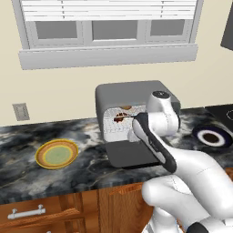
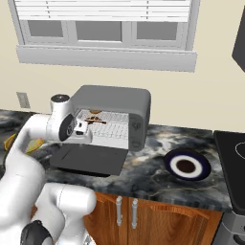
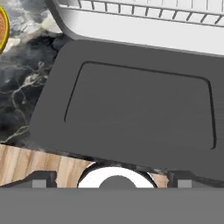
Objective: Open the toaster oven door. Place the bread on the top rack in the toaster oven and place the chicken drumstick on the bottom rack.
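Note:
The toaster oven stands on the counter with its door folded down flat. Inside, the tan bread lies high up on the upper wire rack. The dark reddish chicken drumstick sits just below it on a lower rack. My gripper hangs in front of the oven mouth, pointing down over the open door. It is open and holds nothing, and its dark fingertips stand wide apart.
A yellow plate lies on the dark marble counter left of the oven. A blue-rimmed plate sits to the right, with a stovetop beyond it. Wooden cabinet fronts run below the counter edge.

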